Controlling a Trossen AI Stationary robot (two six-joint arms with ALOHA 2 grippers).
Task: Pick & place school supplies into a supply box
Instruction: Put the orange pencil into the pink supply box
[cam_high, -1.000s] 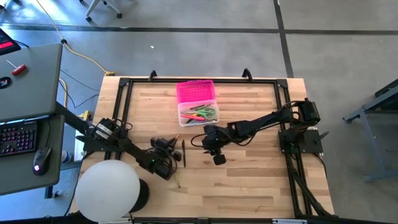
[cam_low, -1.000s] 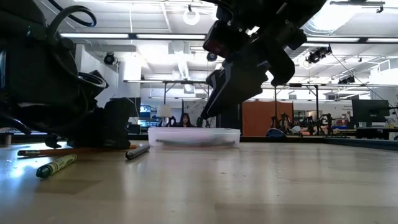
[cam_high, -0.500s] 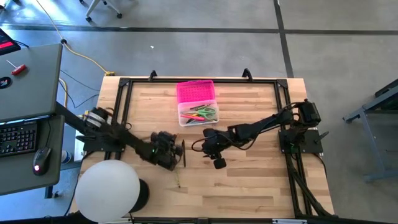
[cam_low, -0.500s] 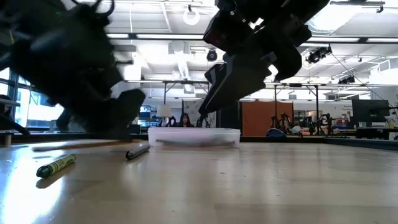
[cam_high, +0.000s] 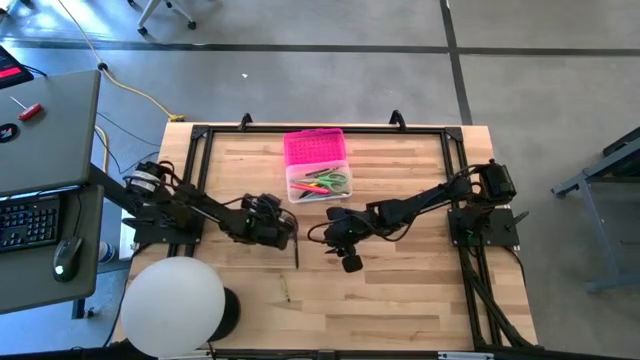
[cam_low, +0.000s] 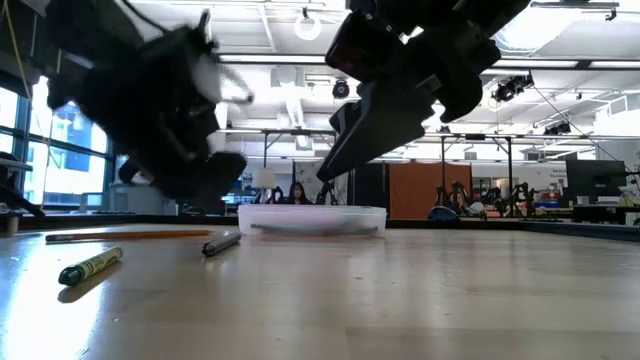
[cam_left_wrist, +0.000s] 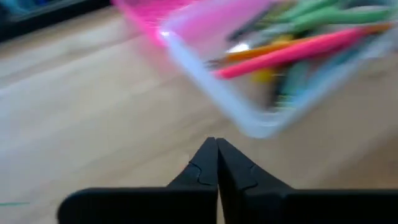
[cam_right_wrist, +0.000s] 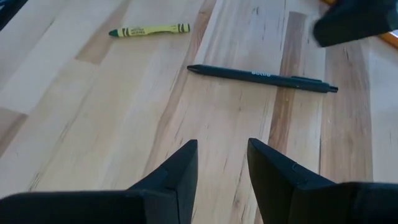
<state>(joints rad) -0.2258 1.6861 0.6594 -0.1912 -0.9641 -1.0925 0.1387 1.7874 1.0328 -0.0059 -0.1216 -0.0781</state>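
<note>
The supply box (cam_high: 317, 166) stands at the table's far middle, its pink lid (cam_high: 315, 147) open behind the clear base (cam_left_wrist: 261, 93), which holds pink, orange and green pens. My left gripper (cam_left_wrist: 216, 163) is shut with nothing showing between its fingers. It hovers just near-left of the box (cam_high: 282, 228). My right gripper (cam_right_wrist: 222, 163) is open above bare wood at mid-table (cam_high: 325, 235). A black pen (cam_right_wrist: 261, 78), a green-yellow crayon (cam_right_wrist: 149, 29) and an orange pencil (cam_low: 130, 235) lie flat on the table.
The black pen (cam_high: 296, 250) lies between the two grippers and the crayon (cam_high: 285, 293) toward the near edge. A black frame rail (cam_high: 200, 180) borders the table. A white round lamp (cam_high: 172, 305) overhangs the near-left corner. There is free wood on the near right.
My left gripper has risen off the table and swung from beside the pen and pencil toward the far edge, nearer the supply box. The pen and crayon stay where they lay; the pencil has shifted slightly toward the far edge. My right gripper has kept almost still.
</note>
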